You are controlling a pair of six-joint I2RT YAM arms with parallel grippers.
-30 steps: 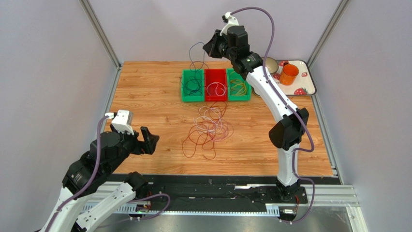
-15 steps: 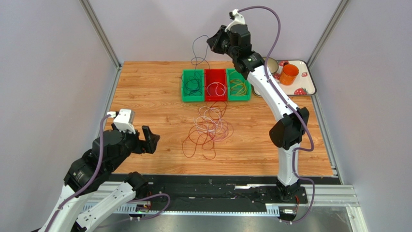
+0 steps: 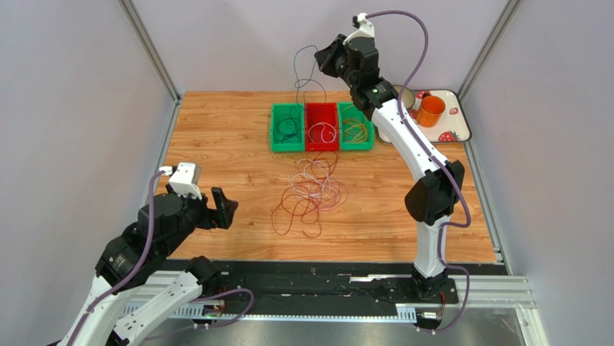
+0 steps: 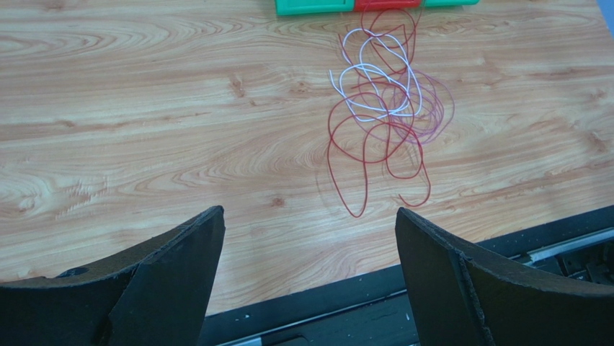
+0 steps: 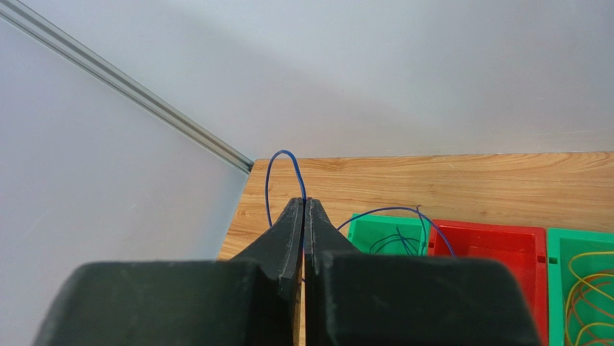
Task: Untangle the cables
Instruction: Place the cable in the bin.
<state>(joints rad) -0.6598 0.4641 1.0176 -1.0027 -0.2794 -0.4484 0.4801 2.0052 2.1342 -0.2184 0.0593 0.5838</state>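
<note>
Cables in red, white and purple lie tangled on the tabletop, ahead of the left tool and slightly to its right. That tool's fingers are spread wide and hold nothing. The right tool, high above the tabletop, is pressed together on a blue cable. This dangles beneath it towards the green bin next to a red bin.

Right gripper rose, moving rightward above left green bin, lifting blue cable higher.
</note>
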